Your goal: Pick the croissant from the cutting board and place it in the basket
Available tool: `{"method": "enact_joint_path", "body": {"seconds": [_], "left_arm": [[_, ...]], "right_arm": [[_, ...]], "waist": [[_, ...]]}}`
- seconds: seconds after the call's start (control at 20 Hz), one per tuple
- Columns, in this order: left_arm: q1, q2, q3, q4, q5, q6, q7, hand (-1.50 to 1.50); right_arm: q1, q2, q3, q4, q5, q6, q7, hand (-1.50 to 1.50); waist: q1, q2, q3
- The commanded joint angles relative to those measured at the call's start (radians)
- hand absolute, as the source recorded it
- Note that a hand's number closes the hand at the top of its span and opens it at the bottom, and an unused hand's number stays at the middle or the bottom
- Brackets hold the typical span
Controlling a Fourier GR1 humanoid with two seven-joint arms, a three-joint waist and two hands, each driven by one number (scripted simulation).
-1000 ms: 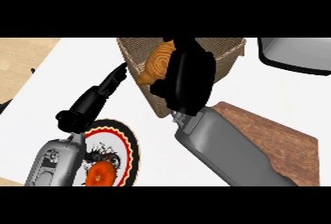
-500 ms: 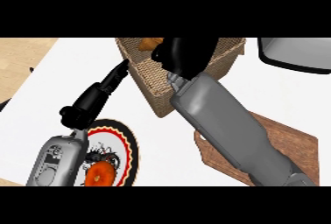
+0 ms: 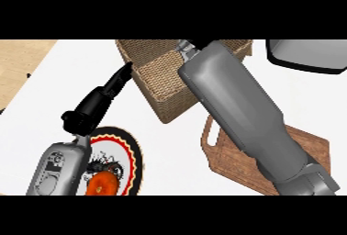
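1. The right robot hand is out of sight past the view's top, over the basket; only its grey forearm shows, so whether it grasps anything cannot be told.
2. The left robot hand rests released, fingertips near the basket's wall.
3. The cutting board shows no croissant; it is hidden, probably carried or dropped inside.
4. Release and withdrawal probably remain.

Right forearm blocks the basket; white counter leftward lies open.

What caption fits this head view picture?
Grey right forearm stretches over the woven wicker basket and brown wooden cutting board; black left hand rests nearby.
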Motion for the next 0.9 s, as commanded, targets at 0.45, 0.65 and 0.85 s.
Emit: {"method": "enact_joint_path", "body": {"seconds": [0.45,0.65,0.85], "left_arm": [[0.008,0.003,0.017,0.013,0.003,0.008,-0.006,0.00],[0.019,0.023,0.049,0.007,0.008,0.018,-0.021,0.00],[0.031,0.016,0.037,0.006,0.009,0.011,-0.007,0.00]], "right_arm": [[-0.073,0.011,-0.103,0.198,0.035,-0.159,0.272,1.50],[-0.019,0.011,-0.105,0.246,0.054,-0.252,0.270,1.50],[-0.028,0.011,-0.097,0.299,0.095,-0.275,0.272,1.50]], "waist": [[-0.025,0.002,0.002],[-0.051,-0.003,0.004],[-0.051,-0.003,0.004]]}}
